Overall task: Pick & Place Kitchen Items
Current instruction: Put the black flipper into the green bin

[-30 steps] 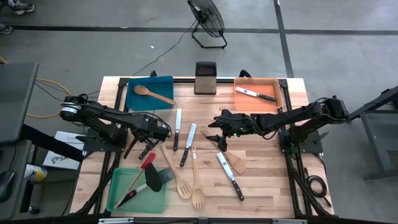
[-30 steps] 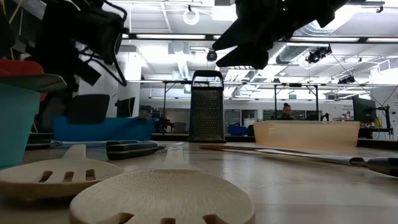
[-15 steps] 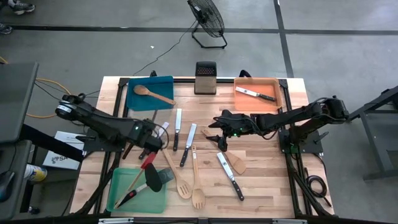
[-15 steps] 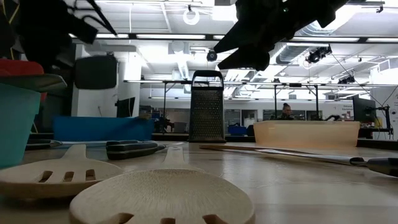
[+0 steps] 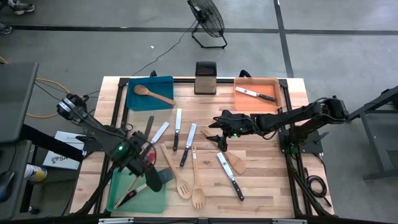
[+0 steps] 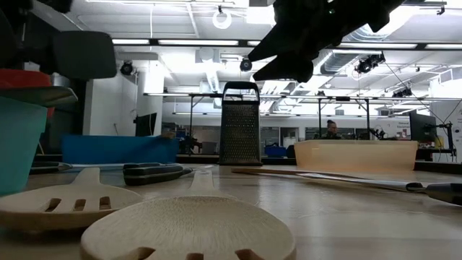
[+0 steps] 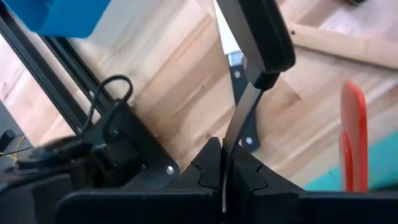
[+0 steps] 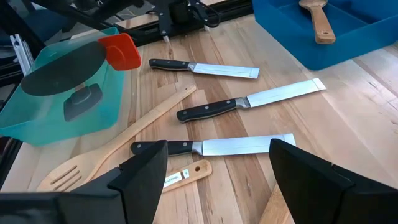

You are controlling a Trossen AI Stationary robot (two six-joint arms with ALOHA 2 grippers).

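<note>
A grey concrete floor crossed by dark lines surrounded the pale wooden table. A black round floor fan stood beyond it. Long white ceiling strip lights glowed overhead.

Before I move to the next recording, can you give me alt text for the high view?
The left gripper, fingers shut on a black spatula, hangs near the green tray. The right gripper waits open above loose knives and wooden utensils on the wooden table.
</note>
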